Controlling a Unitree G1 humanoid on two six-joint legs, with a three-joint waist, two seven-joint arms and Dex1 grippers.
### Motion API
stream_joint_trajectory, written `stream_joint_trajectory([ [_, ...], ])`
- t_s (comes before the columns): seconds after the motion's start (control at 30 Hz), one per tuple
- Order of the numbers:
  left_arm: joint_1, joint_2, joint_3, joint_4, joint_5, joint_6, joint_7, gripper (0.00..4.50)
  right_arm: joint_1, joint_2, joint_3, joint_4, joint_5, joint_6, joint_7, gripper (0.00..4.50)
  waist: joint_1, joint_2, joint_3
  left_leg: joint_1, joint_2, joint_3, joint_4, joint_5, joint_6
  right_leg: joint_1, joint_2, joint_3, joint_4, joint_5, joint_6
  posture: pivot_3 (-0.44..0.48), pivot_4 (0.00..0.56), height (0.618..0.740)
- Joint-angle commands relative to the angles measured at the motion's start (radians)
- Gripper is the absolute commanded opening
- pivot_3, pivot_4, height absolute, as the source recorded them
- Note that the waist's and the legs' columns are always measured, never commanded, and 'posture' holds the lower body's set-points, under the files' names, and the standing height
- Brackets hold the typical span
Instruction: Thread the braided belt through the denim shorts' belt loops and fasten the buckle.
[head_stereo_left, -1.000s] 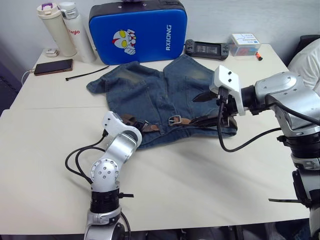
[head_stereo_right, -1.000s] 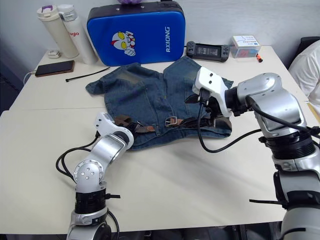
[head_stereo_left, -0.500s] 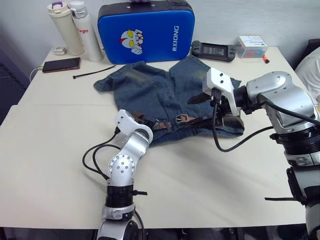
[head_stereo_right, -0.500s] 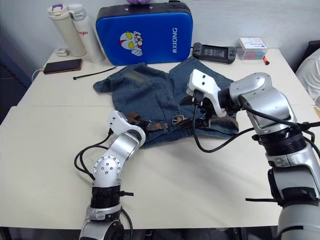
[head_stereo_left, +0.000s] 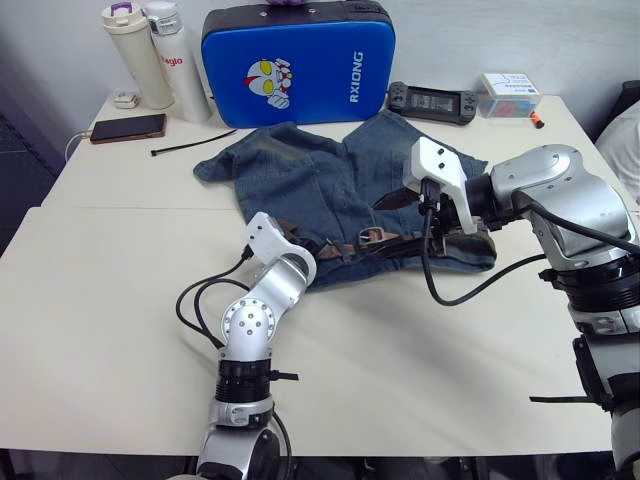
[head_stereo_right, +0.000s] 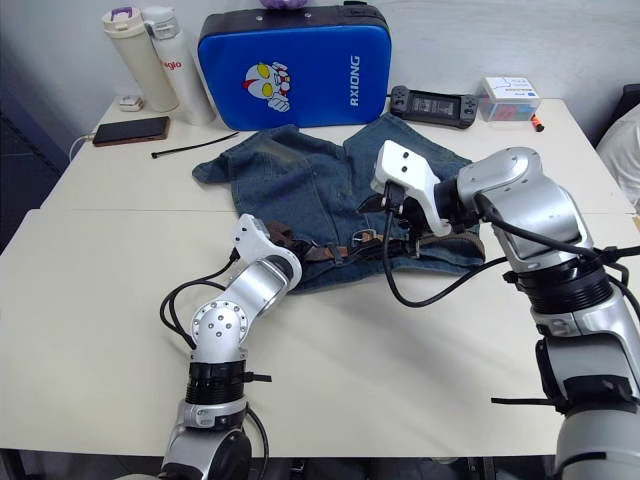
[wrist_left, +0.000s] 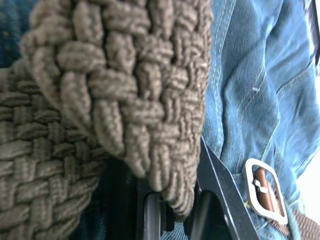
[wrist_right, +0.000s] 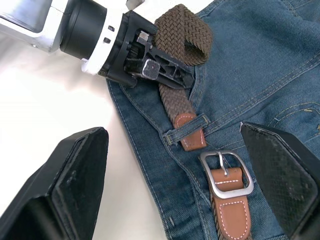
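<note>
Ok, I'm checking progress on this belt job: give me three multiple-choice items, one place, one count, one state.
1. Where is the blue hard case?
A. Behind the faded blue denim shorts.
B. On the floor.
C. Under the shorts.
2. How many pale bottles stand beside it?
A. One.
B. Two.
C. Four.
3. The silver metal buckle is:
A. Fastened.
B. Unfastened.
C. Broken off.
Answers: A, it stands past the shorts; B, two stand together; B, the dark brown braided belt's tan tip lies short of it.

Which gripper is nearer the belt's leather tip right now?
Left. The left gripper clamps the braided belt right behind the leather tip; the right gripper hovers open above it, apart.
</note>
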Motion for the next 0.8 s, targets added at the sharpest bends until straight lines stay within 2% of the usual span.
stream_joint_trajectory([
  [0.03, -0.084, -0.077, -0.017, 0.056, 0.000, 0.033, -0.030, 0.00, -0.002, -0.016, -0.022, -0.033, -0.002, 0.004, -0.007, 4.47, 0.000, 0.000, 0.000, 0.000, 0.000, 0.000, 0.000, 0.000, 0.000, 0.000, 0.000, 0.000, 0.000, 0.000, 0.000, 0.000, 0.150, 0.664],
  [0.37, -0.133, -0.121, -0.031, 0.160, -0.023, 0.057, -0.162, 0.00, 0.013, -0.038, -0.033, -0.052, -0.001, 0.014, -0.023, 4.47, 0.007, 0.000, 0.000, 0.001, -0.005, -0.003, 0.001, 0.001, 0.001, 0.003, -0.001, 0.000, 0.000, 0.000, 0.000, 0.000, 0.150, 0.664],
  [0.43, -0.126, -0.120, -0.046, 0.169, -0.039, 0.114, -0.164, 0.00, 0.021, -0.049, -0.037, -0.059, -0.002, 0.014, -0.026, 4.47, 0.007, 0.000, 0.000, 0.001, -0.007, -0.003, 0.000, 0.001, 0.003, 0.003, -0.002, 0.000, 0.000, 0.000, 0.000, 0.000, 0.150, 0.664],
  [0.6, -0.111, -0.075, -0.032, 0.119, -0.110, 0.211, -0.169, 2.08, 0.035, -0.066, -0.046, -0.069, 0.003, 0.018, -0.036, 4.50, 0.006, 0.000, 0.000, 0.001, -0.012, -0.006, 0.001, 0.001, 0.005, 0.005, -0.004, 0.000, 0.000, 0.000, 0.001, 0.000, 0.150, 0.664],
  [0.63, -0.104, -0.065, -0.021, 0.102, -0.142, 0.234, -0.147, 2.35, 0.038, -0.069, -0.049, -0.071, 0.004, 0.018, -0.035, 4.50, 0.004, 0.000, 0.000, 0.001, -0.012, -0.006, 0.001, 0.001, 0.006, 0.005, -0.004, 0.000, 0.000, 0.000, 0.001, 0.000, 0.150, 0.664],
  [0.8, -0.085, 0.042, 0.020, 0.023, -0.344, 0.362, -0.026, 4.43, 0.052, -0.087, -0.058, -0.077, 0.005, 0.017, -0.032, 4.50, -0.001, 0.000, 0.000, 0.001, -0.012, -0.007, 0.000, 0.001, 0.006, 0.004, -0.010, 0.000, 0.001, 0.001, 0.001, 0.000, 0.150, 0.664],
])
